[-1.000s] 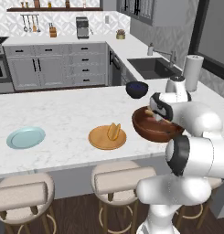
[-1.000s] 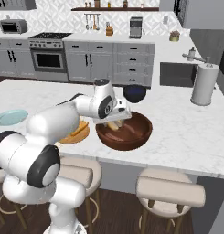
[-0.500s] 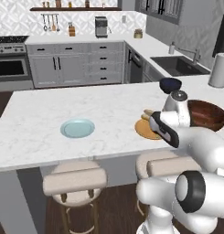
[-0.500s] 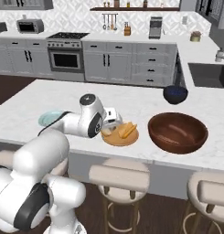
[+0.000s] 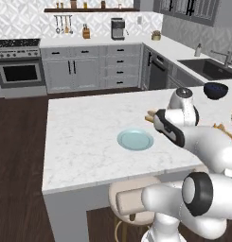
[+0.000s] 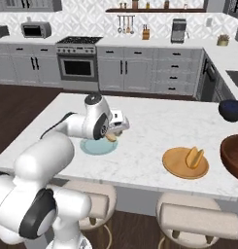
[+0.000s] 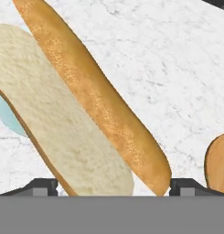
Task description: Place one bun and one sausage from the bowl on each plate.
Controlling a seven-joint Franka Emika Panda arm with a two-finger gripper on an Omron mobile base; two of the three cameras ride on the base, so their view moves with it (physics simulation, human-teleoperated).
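I've got a bun [image 7: 81,114] in the claw [image 6: 112,136], jaws spread wide around it since it's a fat thing to grip. In the hand view it sits right between the two tips, split side open, pale crumb on one half and golden crust on the other. The arm is stretched out over the blue-green plate [image 6: 93,147], w/ the bun hanging at that plate's far edge (low above it, can't tell if touching yet). That's where I want it: this plate looks bare otherwise, so it needs its bun.

The wooden plate [image 6: 178,165] already carries a bun, leaning up on it; whether a sausage is tucked in there I can't make out. The big wooden bowl [image 6: 233,151] sits just beside that plate at the right edge of the right base view, well apart from the claw. Small dark blue bowl [image 6: 232,109] behind it isn't mine to touch.

I reckon next is lower & let go, then back to the bowl for a sausage.
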